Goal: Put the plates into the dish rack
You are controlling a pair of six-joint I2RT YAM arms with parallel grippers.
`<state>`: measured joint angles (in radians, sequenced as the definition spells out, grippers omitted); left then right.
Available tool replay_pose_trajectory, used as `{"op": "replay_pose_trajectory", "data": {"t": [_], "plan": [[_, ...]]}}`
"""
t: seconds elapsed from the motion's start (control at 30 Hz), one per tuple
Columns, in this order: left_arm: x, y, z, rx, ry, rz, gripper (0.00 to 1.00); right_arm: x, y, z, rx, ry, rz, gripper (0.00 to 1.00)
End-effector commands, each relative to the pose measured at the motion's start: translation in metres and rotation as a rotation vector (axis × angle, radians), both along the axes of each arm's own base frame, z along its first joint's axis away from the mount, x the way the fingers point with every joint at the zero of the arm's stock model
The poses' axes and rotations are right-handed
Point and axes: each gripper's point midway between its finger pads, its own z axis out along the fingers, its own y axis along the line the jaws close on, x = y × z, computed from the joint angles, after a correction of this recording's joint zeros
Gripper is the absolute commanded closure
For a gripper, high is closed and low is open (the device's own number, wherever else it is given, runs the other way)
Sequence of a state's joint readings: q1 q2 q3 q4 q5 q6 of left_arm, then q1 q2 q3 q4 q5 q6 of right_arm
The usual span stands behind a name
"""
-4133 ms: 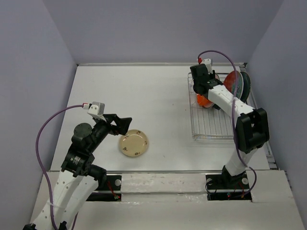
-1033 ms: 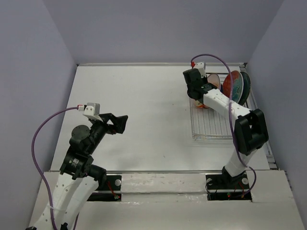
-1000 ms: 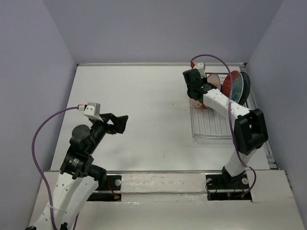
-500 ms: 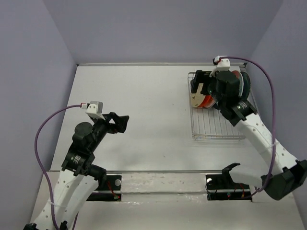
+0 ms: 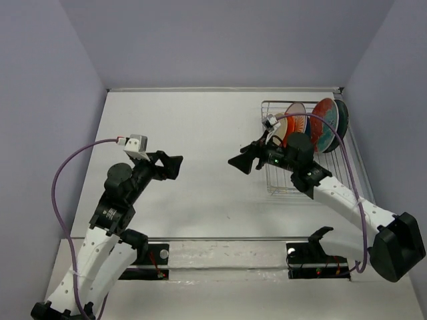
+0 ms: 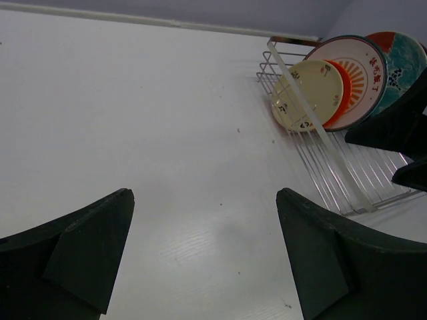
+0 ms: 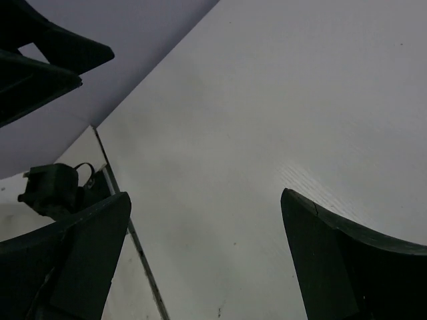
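The dish rack (image 5: 285, 181) stands at the back right of the table, with plates upright in it. In the left wrist view I see the small cream plate (image 6: 308, 93) at the front, the white plate with the orange sunburst (image 6: 360, 67) behind it, then the red-rimmed teal floral plate (image 6: 401, 59). A dark plate (image 5: 342, 119) stands at the rack's far end. My right gripper (image 5: 240, 162) hangs open and empty over the table, left of the rack. My left gripper (image 5: 172, 165) is open too, facing it from the left.
Grey walls close in the white table (image 5: 200, 127) on three sides. A raised strip (image 5: 227, 250) runs along the near edge by the arm bases. The right wrist view shows the left gripper's fingers (image 7: 47, 57) and bare table (image 7: 267, 100).
My right gripper opened, left the cream plate standing in the rack and swung away to the left over the table. The left arm shifted only slightly.
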<state>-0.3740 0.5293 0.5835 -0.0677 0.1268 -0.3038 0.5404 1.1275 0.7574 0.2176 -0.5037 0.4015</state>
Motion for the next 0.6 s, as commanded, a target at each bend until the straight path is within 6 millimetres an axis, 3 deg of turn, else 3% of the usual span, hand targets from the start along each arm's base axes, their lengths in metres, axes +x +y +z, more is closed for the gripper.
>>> {"op": "replay_pose_trajectory", "data": {"t": [0.0, 0.13, 0.23, 0.57], "plan": [[0.009, -0.007, 0.067, -0.037, -0.205, -0.024, 0.01, -0.022, 0.016, 0.043, 0.153, -0.177, 0.128, 0.0], [0.016, -0.007, 0.072, 0.003, -0.253, -0.025, 0.01, -0.024, 0.019, 0.032, 0.174, -0.169, 0.141, 0.0], [0.015, -0.007, 0.062, 0.016, -0.262, -0.042, 0.01, -0.02, 0.023, 0.02, 0.161, -0.138, 0.144, 0.0], [0.004, -0.008, 0.068, -0.014, -0.306, -0.07, 0.01, -0.016, 0.028, 0.013, 0.147, -0.135, 0.144, 0.0]]}}
